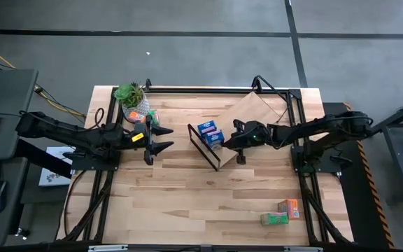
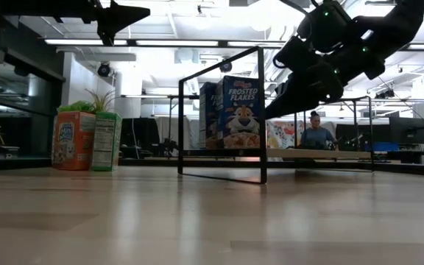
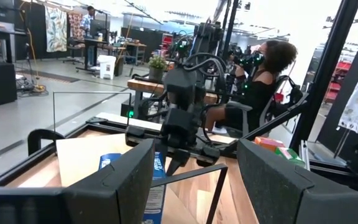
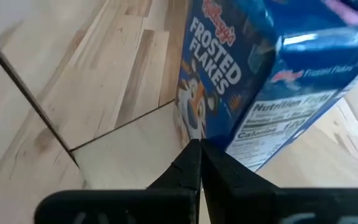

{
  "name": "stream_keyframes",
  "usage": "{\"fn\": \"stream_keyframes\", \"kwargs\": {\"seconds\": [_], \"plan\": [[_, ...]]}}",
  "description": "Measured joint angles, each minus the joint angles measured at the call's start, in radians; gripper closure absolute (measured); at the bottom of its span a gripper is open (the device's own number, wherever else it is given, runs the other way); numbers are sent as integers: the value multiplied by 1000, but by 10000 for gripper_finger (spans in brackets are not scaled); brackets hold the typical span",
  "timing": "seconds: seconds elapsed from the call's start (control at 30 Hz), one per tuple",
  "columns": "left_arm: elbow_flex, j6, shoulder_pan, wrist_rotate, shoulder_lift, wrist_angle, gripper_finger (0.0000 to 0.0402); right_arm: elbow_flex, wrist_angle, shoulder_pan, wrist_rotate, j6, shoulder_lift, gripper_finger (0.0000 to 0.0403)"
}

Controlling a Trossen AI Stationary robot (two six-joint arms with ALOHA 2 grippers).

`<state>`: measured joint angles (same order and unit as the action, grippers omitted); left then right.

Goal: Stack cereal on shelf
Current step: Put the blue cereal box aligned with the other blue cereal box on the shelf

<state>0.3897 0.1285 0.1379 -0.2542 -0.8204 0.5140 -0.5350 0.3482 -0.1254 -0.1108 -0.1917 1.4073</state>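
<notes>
So progress check: looked like roughly halfway, maybe a bit less. The shelf, a rack of light wood panels in a thin black metal frame, sat around the middle of the bench, a bit toward the far edge. Two small blue Frosted Flakes cardboard boxes were already standing on it, side by side and upright as far as I could tell, right by the frame's near-left end.

Still left: a small orange cereal box and a green one sat touching each other near the bench's near-right corner, well apart from the shelf. There was also an orange box next to the potted green plant at the far-left corner. The low view showed a green box beside it, so probably four to go.

The right gripper hung just beside the blue boxes at the shelf, fingers pressed together and pinching nothing; the right wrist view showed the closed tips in front of the nearer blue box, not around it. My guess is that it had just finished placing or nudging that one.

The left gripper hovered over the left-centre of the bench with its fingers spread and empty, between the plant corner and the shelf.
</notes>
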Motion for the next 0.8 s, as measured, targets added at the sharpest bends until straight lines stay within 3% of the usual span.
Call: {"fn": "stream_keyframes", "kwargs": {"seconds": [0.53, 0.8], "plan": [[0, -1, 0, -1, 0, 0, 181, 0, 52, -45, -8, 8, 9, 403], [0, -2, 0, -1, 0, 0, 181, 0, 29, -35, -118, 58, 9, 403]]}}
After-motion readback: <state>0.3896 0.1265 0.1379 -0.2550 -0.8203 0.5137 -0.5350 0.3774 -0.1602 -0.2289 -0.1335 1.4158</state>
